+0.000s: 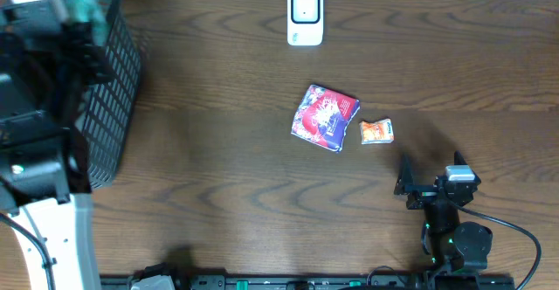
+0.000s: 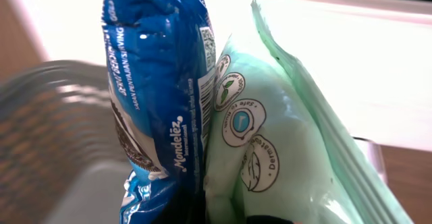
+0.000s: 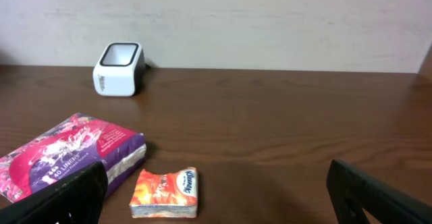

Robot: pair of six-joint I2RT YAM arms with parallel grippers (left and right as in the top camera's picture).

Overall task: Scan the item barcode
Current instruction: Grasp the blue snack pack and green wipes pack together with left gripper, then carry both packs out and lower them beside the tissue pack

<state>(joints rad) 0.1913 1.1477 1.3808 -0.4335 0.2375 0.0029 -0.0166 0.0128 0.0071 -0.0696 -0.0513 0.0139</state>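
Observation:
My left gripper (image 2: 233, 217) is shut on a pale green pouch (image 2: 270, 136), which fills the right half of the left wrist view. A blue cookie packet (image 2: 155, 82) is pressed against the pouch's left side, and I cannot tell whether it is gripped too. A small barcode shows on the blue packet's edge. In the overhead view the green pouch (image 1: 80, 3) sits at the top left, above the grey plastic basket (image 1: 118, 80). The white scanner (image 1: 305, 15) (image 3: 119, 69) stands at the table's far middle. My right gripper (image 1: 431, 169) (image 3: 216, 207) is open and empty near the front right.
A purple tissue pack (image 1: 325, 116) (image 3: 67, 150) and a small orange tissue pack (image 1: 377, 132) (image 3: 165, 193) lie mid-table, just ahead of the right gripper. The left arm's black body (image 1: 35, 124) covers the left edge.

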